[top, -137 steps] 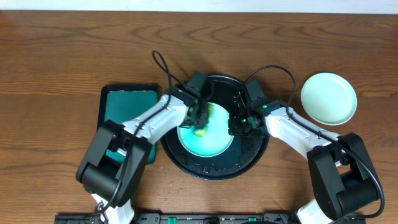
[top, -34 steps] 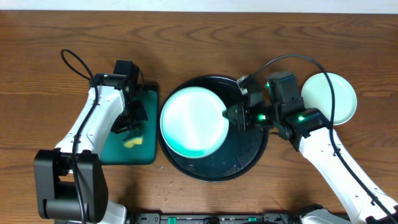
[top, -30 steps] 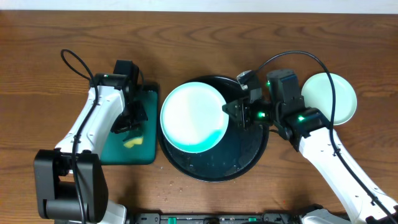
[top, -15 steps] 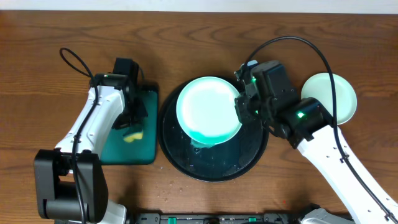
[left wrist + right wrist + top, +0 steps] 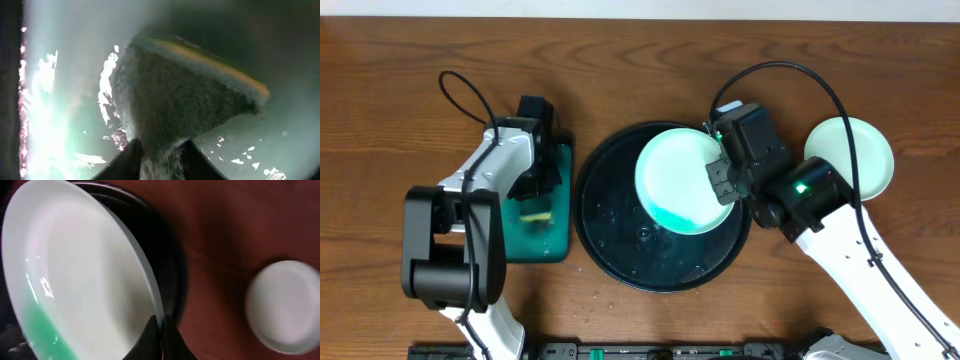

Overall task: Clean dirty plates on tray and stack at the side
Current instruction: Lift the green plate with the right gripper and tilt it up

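Pinching a smeared plate (image 5: 680,180) above the tray (image 5: 620,245), right gripper (image 5: 716,172) tilts it; unclear whether left gripper (image 5: 160,152) grips sponge (image 5: 185,95).

Black tray (image 5: 620,250), white plate (image 5: 675,170) with teal smear, mint plate (image 5: 855,150), dark green sponge tray (image 5: 555,240).

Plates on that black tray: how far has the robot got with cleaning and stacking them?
Done: one pale plate sits clean-looking on the table at the right. In hand: the right fingers pinch the rim of a second plate, tilted over the black tray, green liquid pooled at its low edge; the sponge is in the green tray by the left fingers. Left: stacking this plate on the first.
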Robot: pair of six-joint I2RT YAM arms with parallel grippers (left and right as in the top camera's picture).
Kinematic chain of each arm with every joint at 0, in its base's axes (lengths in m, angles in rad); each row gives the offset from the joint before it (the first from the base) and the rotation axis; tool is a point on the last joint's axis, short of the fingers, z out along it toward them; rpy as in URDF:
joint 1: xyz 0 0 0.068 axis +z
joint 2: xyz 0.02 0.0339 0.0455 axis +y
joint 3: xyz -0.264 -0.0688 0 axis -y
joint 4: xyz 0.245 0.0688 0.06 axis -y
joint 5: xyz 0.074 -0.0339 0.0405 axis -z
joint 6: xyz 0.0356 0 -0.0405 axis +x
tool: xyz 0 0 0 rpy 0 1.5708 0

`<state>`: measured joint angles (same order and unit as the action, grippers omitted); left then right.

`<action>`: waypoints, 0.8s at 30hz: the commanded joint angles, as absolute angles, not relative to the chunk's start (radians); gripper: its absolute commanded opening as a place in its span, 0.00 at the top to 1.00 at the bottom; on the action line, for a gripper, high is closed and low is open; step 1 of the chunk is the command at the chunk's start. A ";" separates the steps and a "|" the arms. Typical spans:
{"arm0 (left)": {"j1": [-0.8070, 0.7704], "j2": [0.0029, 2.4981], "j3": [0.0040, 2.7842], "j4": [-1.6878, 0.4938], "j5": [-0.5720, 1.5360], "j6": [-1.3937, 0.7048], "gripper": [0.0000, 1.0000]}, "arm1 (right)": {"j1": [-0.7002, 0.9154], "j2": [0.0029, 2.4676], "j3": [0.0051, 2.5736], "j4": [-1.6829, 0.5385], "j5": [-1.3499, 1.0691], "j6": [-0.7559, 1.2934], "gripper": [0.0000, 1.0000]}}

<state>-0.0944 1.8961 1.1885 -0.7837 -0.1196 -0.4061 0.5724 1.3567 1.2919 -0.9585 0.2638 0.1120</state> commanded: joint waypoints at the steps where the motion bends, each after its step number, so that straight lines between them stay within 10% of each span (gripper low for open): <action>1: -0.088 1.937 1.195 -0.776 -0.150 -0.402 0.56 | 0.619 1.352 1.324 -0.957 0.466 0.082 0.99; 7: -0.088 1.935 1.195 -0.777 -0.142 -0.402 0.22 | 0.740 1.353 1.330 -0.941 0.754 0.034 0.99; 24: -0.088 1.935 1.195 -0.775 -0.116 -0.403 0.20 | 1.158 1.353 1.330 -0.716 1.546 -0.509 0.99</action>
<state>-0.0895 1.9148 1.1988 -0.7799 -0.1337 -0.4030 1.1072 1.3567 1.3079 -0.7372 1.3224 -0.3454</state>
